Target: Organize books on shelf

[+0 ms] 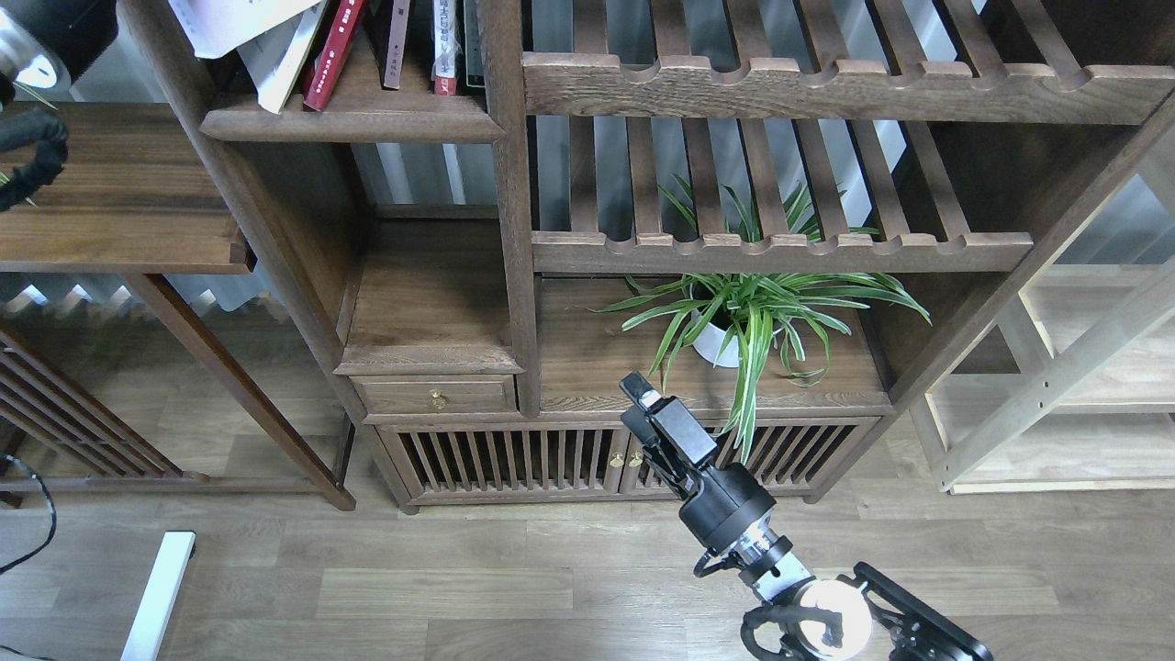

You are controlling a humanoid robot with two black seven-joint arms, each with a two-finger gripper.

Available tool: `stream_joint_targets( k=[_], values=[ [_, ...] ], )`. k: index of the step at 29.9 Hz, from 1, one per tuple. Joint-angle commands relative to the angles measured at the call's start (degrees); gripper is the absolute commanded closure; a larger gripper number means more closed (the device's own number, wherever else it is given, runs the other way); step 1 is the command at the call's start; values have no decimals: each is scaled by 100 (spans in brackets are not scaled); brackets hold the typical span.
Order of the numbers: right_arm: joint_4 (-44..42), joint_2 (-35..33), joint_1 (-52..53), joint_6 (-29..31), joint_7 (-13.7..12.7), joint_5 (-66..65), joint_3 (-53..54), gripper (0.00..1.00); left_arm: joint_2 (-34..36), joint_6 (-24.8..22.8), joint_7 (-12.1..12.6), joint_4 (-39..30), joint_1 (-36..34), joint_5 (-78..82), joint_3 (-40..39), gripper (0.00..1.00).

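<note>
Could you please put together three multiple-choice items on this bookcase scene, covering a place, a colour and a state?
1. Where does the potted plant stand?
A. on the floor
B. on the solid board under the lower slatted shelf
C. beside the books

2. What colour is the plant's pot?
A. white
B. black
C. red

3. What does the right gripper hold?
A. a book
B. a leaf
C. nothing

Answers:
1 B, since the pot sits on the board below the scalloped rail.
2 A, since white shows between the leaves.
3 C, since it hangs bare in front of the cabinet, while the books lean on the top-left shelf.
</note>
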Motion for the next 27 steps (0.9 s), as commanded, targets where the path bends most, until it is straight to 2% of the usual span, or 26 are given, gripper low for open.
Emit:
stream_joint_targets(
  k=[1,9,15,27],
  values=[
    [0,-81,-74,0,0,0,3,1,-11,21,-2,84,-71,-1,94,100],
    [0,-160,-74,0,0,0,91,1,155,-40,288,-38,16,-36,120,100],
    [0,-187,-74,0,0,0,91,1,419,-40,253,-65,69,-27,41,99],
    [0,-178,-118,0,0,0,82,1,244,135,112,128,69,-53,129,100]
  ],
)
